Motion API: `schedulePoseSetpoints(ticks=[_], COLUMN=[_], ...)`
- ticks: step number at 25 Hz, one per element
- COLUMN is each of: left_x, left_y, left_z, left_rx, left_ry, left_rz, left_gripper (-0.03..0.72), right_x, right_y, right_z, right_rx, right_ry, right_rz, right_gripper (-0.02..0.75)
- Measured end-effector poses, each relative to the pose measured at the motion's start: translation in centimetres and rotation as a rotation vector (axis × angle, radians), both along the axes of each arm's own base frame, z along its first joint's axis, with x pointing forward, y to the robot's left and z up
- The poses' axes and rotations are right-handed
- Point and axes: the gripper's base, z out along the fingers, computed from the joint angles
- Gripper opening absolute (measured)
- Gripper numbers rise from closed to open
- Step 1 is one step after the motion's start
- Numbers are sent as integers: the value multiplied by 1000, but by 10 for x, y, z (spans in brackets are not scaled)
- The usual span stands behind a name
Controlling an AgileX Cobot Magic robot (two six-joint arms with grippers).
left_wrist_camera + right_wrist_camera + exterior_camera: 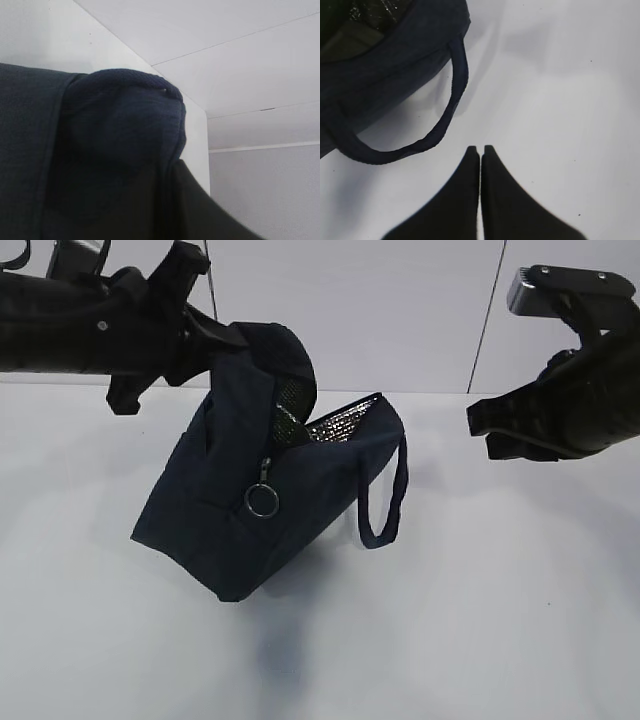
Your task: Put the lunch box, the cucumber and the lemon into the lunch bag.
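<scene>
The dark navy lunch bag (215, 510) hangs tilted above the white table, its shadow beneath it. My left gripper (215, 335) is shut on the bag's top rim; in the left wrist view navy fabric (120, 115) bunches between my dark fingers (215, 220). The bag's mouth is open and shows silver lining (340, 425). A silver ring pull (262, 500) hangs on its front. My right gripper (480, 430) is shut and empty, to the right of the bag, above the table near the loose handle (450, 105). The lunch box, cucumber and lemon are not clearly in view; a dim greenish shape (350, 42) lies inside the bag.
The white table (500, 620) spreads around the bag, with a white wall behind it. A loop handle (385, 505) dangles on the bag's right side.
</scene>
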Motion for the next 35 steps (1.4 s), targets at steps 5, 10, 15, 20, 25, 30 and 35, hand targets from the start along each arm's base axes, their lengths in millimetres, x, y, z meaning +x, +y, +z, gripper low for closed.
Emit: schedulePoseSetpoints(ticks=[5, 10, 15, 20, 25, 30, 35], left_x=[9, 10, 15, 19, 19, 16, 13], left_y=[-5, -7, -12, -17, -18, -19, -19], left_z=[11, 13, -3, -19, -27, -30, -33], left_rx=[-16, -28, -24, -27, 24, 113, 201], left_ry=[-33, -39, 1, 45, 42, 2, -36], left_rz=[-4, -20, -44, -77, -114, -191, -256], left_gripper=[20, 21, 20, 21, 20, 20, 20], right_x=[0, 1, 2, 2, 4, 7, 9], right_y=[0, 1, 1, 1, 5, 11, 18], right_z=[0, -3, -4, -4, -2, 1, -2], right_rx=[0, -4, -5, -4, 80, 211, 301], right_ry=[0, 10, 14, 14, 5, 5, 45], right_rz=[0, 0, 0, -1, -35, -94, -114], right_gripper=[20, 20, 20, 20, 20, 20, 20])
